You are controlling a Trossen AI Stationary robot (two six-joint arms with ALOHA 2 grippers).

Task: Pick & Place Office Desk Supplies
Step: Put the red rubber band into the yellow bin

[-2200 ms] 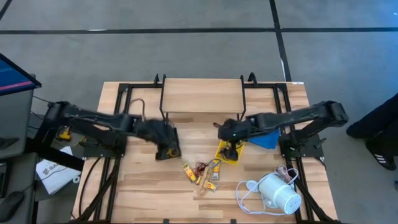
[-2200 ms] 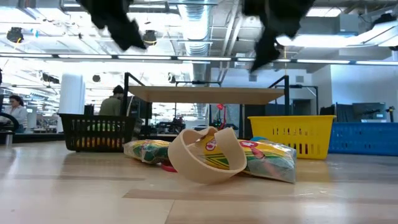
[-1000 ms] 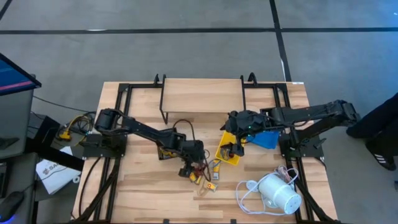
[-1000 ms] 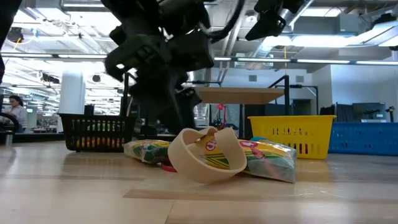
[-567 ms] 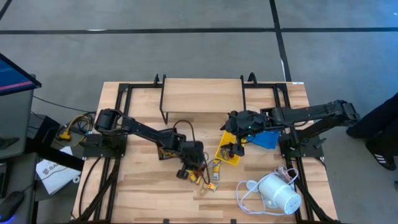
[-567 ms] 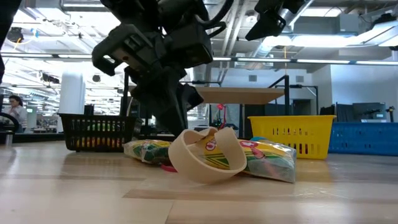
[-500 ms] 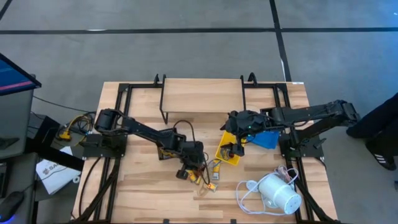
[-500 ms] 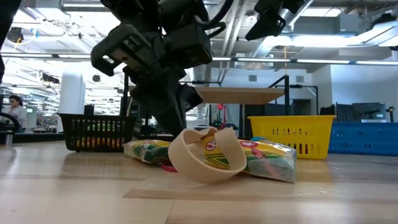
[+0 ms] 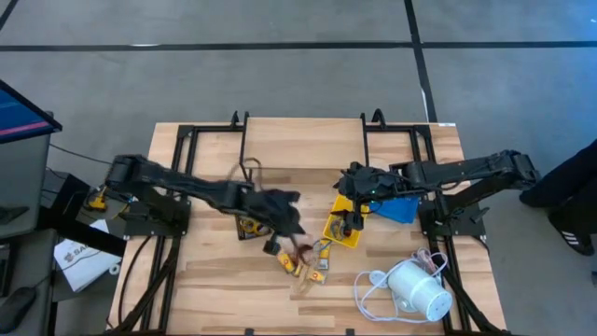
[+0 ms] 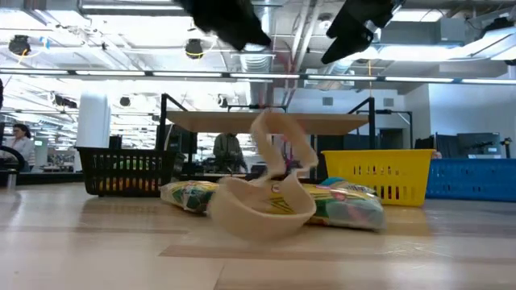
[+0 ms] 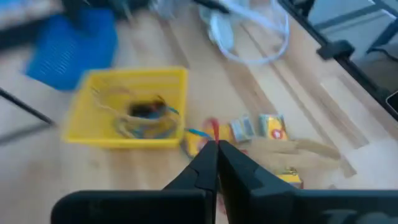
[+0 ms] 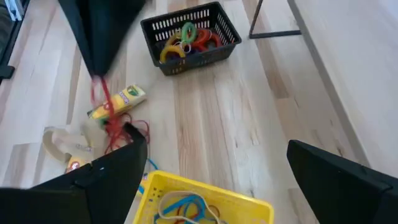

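Left fingers [image 11: 214, 163] pinched on red rubber band [image 12: 107, 112].

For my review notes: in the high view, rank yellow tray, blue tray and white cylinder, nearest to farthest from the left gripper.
From the left gripper, shut on a red rubber band:
1. Yellow tray, just right of it.
2. Blue tray, farther right.
3. White cylinder, bottom right of the picture.
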